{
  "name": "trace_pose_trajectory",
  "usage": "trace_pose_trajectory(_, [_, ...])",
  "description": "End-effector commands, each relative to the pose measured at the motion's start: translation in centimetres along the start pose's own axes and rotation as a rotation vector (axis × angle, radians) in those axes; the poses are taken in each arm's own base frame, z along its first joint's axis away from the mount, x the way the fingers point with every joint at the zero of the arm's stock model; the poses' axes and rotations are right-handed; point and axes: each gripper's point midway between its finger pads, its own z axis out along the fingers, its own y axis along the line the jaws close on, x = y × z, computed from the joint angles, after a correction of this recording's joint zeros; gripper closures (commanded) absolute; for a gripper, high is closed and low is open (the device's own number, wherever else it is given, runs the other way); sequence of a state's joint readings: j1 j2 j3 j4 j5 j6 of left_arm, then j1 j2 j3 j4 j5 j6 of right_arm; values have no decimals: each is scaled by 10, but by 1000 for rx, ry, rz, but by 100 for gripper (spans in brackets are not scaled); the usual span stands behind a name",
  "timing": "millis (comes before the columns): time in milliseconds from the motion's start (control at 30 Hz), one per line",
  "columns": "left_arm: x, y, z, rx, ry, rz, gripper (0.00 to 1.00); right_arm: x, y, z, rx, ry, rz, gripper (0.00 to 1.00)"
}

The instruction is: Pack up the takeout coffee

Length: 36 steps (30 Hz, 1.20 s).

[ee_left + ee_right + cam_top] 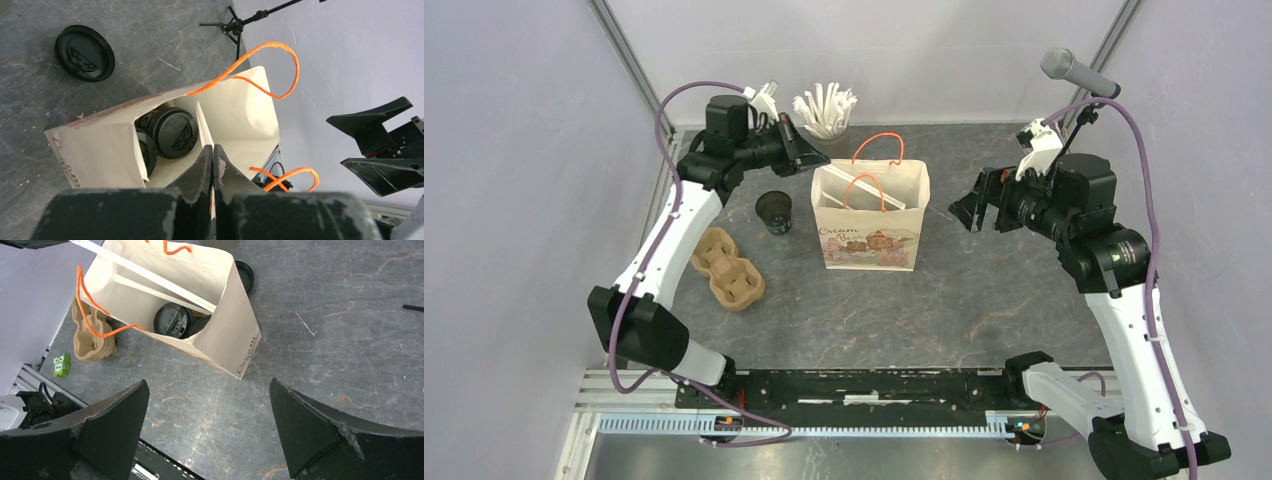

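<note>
dark table [984, 290], left pincer [816, 160] near bag [869, 240]

You count three lidded black cups: one loose cup [85, 52] on the table [984, 290] and two inside the paper bag [869, 235], a front cup [174, 131] and a part-hidden cup [146, 151]. You count one paper bag, with two orange handles [275, 45]. You count one stack of brown carriers [727, 268]; the number stacked cannot be told. You count one grey cup of white straws [826, 118], one microphone [1079, 72] and one green owl figure [61, 365]
</note>
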<state>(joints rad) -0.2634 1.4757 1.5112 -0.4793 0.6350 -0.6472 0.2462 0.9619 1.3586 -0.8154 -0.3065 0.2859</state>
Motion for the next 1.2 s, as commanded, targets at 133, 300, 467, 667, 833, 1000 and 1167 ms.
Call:
trace_pose_trajectory(133, [-1,-16,29,75,8,8,87,-14,-3,0,13,-54,-43,3])
trace_pose_trajectory(300, [-5,-20,23,45,14,43,57,-12,-5,1,21,-49,-34,3])
trace_pose_trajectory(467, [-12,-23,-2,-53,30,150,0,-9,-2,4,7,-44,-3,3])
trace_pose_trajectory(667, [-30,-59,-59,-120,-45,270,0,-22,3,6,-13,-87,25,3])
trace_pose_trajectory(833, [-32,-82,-115,-156,-197,346,0,-22,5,7,-26,-81,-1,3])
trace_pose_trajectory(1000, [-11,-98,-165,-120,-338,390,0,-30,2,-4,-4,-143,-81,2])
trace_pose_trajectory(1167, [21,-92,-200,-131,-395,393,0,-36,-1,-14,24,-202,-116,3])
